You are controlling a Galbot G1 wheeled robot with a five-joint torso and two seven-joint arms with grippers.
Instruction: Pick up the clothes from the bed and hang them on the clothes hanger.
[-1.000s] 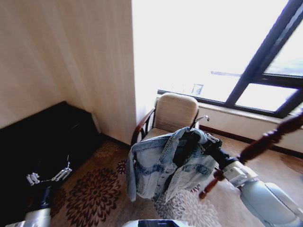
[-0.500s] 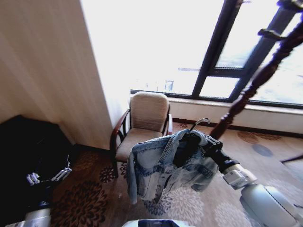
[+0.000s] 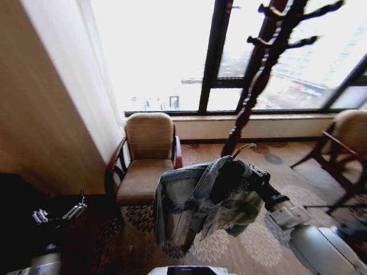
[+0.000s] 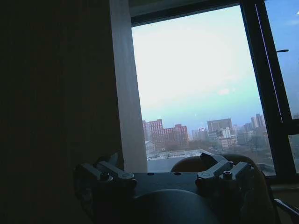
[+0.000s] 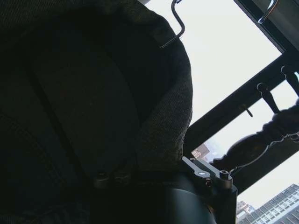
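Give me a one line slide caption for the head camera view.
Right gripper carries the denim jacket on its hanger before a wooden coat stand; left gripper idle, low.

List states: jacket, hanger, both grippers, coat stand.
Light-blue faded denim jacket: draped on the hanger, held up off the floor.
Thin black hanger with silver hook: inside the jacket, hook free, not on any peg.
Right gripper: shut on the hanger and collar.
Left gripper: open, empty, low by the wall.
Dark turned-wood coat stand: upright, pegs bare.
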